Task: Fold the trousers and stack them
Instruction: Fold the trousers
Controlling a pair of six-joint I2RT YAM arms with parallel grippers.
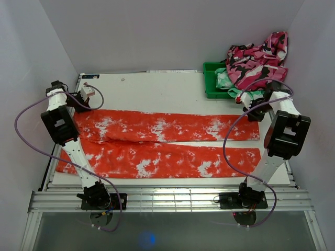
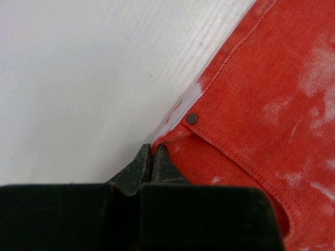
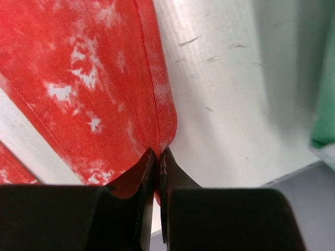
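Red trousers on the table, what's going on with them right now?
The trousers lie spread flat across the table, not yet folded. The left gripper is pinched shut on the far corner at the waist end, next to a rivet. The right gripper is pinched shut on the hem corner of the far leg. A camouflage garment is heaped over a green bin at the far right.

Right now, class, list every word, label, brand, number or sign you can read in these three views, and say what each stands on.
None: no text can be read in any view.
The trousers show only white splotches, with no label in view.
The metal rivet beside the left tool is plain, with no lettering.
The green bin bears no visible mark.
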